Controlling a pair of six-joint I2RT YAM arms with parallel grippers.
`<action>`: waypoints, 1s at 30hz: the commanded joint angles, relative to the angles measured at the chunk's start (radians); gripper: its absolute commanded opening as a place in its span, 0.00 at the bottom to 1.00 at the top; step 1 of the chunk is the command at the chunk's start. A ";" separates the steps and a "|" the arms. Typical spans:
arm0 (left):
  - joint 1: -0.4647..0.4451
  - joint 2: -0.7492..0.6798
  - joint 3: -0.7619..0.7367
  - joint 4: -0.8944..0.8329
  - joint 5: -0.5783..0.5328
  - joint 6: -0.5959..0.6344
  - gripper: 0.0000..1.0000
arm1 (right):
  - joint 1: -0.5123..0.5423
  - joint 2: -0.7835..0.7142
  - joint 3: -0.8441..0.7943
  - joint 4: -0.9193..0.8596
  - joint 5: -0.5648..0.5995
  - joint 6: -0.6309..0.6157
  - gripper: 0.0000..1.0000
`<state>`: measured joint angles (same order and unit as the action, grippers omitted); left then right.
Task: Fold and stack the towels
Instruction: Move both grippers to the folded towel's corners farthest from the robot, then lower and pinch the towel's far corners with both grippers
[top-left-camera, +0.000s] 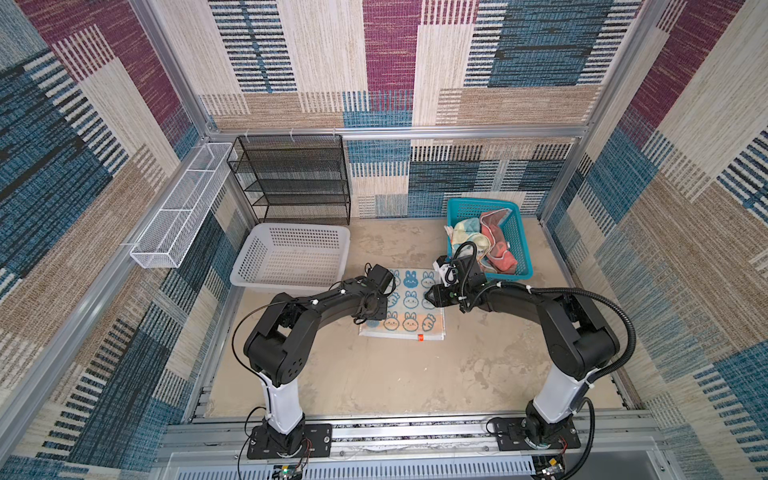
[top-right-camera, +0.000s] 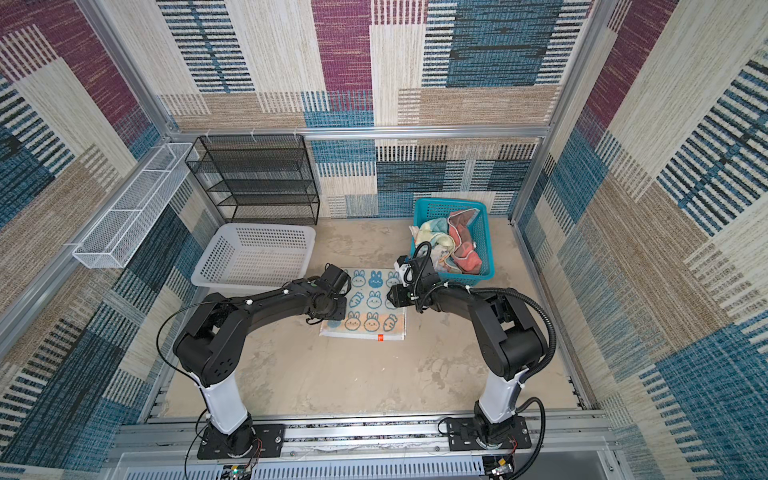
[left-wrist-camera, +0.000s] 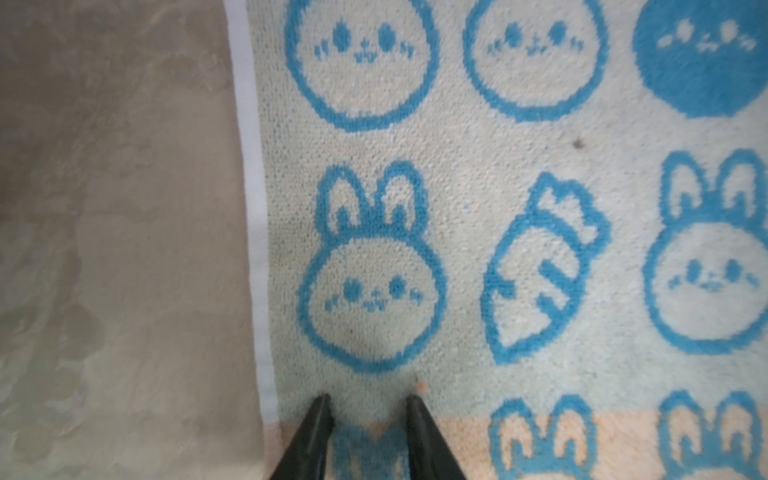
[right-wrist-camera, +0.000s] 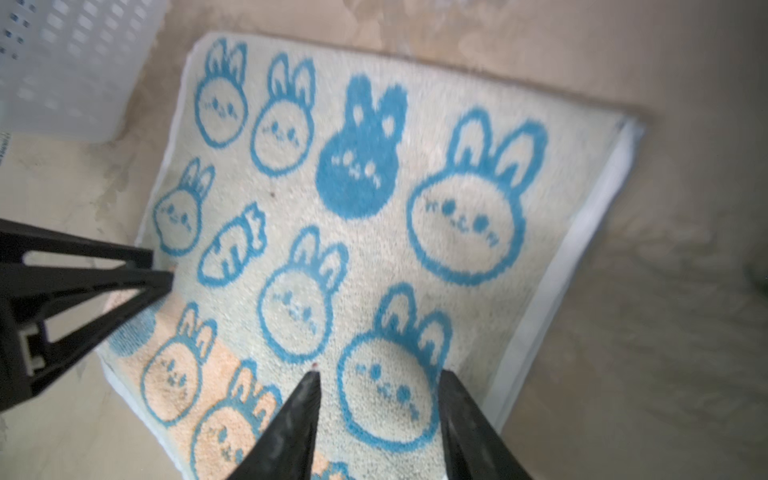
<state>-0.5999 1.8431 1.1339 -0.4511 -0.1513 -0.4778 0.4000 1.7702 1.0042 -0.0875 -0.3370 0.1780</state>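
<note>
Your left arm (top-left-camera: 320, 305) and right arm (top-left-camera: 523, 297) bend inward from their bases toward the middle, wrists angled down, the left gripper (left-wrist-camera: 368, 401) and right gripper (right-wrist-camera: 378, 376) near each other, each with its jaws standing partly apart.

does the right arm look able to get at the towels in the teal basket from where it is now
Probably yes. The teal basket sits open-topped just behind the right gripper, its crumpled towels heaped near the rim, with nothing between them. The gripper is open and empty over the bunny towel.
</note>
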 joint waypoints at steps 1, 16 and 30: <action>-0.004 -0.012 -0.024 -0.093 0.029 -0.040 0.35 | 0.005 0.002 0.066 0.009 0.015 -0.012 0.49; -0.011 -0.094 -0.054 -0.093 0.030 -0.042 0.37 | -0.008 0.174 0.311 -0.090 0.329 -0.004 0.51; 0.054 -0.051 0.166 -0.125 -0.053 0.004 0.48 | -0.094 0.089 0.225 -0.087 0.310 -0.035 0.51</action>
<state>-0.5674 1.7618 1.2507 -0.5472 -0.1516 -0.4938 0.3019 1.8717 1.2182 -0.1860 0.0189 0.1696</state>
